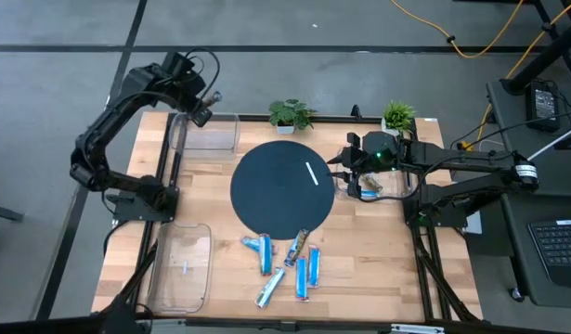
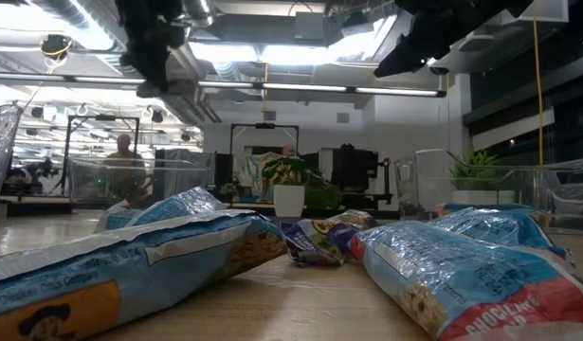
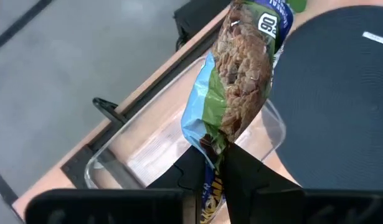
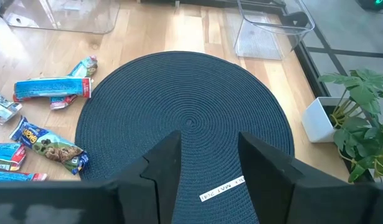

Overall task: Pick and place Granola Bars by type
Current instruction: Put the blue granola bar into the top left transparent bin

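Several foil-wrapped granola bars (image 1: 285,264), mostly blue, lie flat on the wood near the table's near edge; they also show in the right wrist view (image 4: 52,87) and close up in the low view (image 2: 130,265). My left gripper (image 1: 203,113) is high over the far-left clear bin (image 1: 211,134), shut on a green, blue and brown bar (image 3: 244,68). My right gripper (image 4: 207,165) is open at the right edge of the dark round mat (image 1: 283,188). It touches nothing. A blue bar (image 1: 367,192) lies in the right bin (image 1: 396,190). My left gripper pinches the bar by one end (image 3: 211,144) between its two fingers. The rest of the bar sticks out past the fingertips. It is lifted clear, above the far-left bin (image 3: 147,149).
A second clear bin (image 1: 183,264) sits at the near left corner. Two potted plants (image 1: 290,114) (image 1: 397,116) stand along the far edge. A white label strip (image 1: 311,173) lies on the mat. Black frame rails run along the table's sides.
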You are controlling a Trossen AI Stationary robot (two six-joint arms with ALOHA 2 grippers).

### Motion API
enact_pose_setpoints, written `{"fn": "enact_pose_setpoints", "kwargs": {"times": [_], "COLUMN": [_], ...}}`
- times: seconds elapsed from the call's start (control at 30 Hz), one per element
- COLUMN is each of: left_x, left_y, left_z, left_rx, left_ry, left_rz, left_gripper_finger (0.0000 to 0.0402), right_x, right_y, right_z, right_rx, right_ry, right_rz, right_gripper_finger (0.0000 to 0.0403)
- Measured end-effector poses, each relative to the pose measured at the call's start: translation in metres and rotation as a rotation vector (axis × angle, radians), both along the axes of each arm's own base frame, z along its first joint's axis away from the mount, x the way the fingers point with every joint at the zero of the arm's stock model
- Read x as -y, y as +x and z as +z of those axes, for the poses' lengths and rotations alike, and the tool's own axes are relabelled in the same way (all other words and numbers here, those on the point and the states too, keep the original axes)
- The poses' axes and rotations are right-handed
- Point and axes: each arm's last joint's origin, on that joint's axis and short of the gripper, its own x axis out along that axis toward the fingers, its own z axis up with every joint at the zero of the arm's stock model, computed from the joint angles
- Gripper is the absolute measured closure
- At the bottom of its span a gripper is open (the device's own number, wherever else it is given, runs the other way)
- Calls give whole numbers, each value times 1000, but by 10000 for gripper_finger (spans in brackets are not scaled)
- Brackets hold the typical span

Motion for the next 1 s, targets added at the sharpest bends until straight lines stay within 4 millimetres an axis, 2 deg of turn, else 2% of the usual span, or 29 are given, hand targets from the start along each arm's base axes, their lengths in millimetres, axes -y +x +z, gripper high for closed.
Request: {"fn": "enact_pose_setpoints", "kwargs": {"times": [0.27,0.5,0.63,1.0], "left_x": [-11,-17,-17,-17], "left_y": [-8,-10,-10,-10], "left_z": [-30,-82,-104,-135], "left_rx": [-32,-18,-17,-16], "left_ry": [-35,-99,-111,-108], "left_rz": [26,19,23,37], "left_gripper_finger": [368,368,368,368], "right_x": [0,0,0,0], "right_y": [0,0,0,0], "right_z": [0,0,0,0], "right_rx": [0,-1,-1,-1], "right_ry": [0,-4,-4,-5], "right_rz": [0,2,3,2], "right_gripper_finger": [240,240,240,240]}}
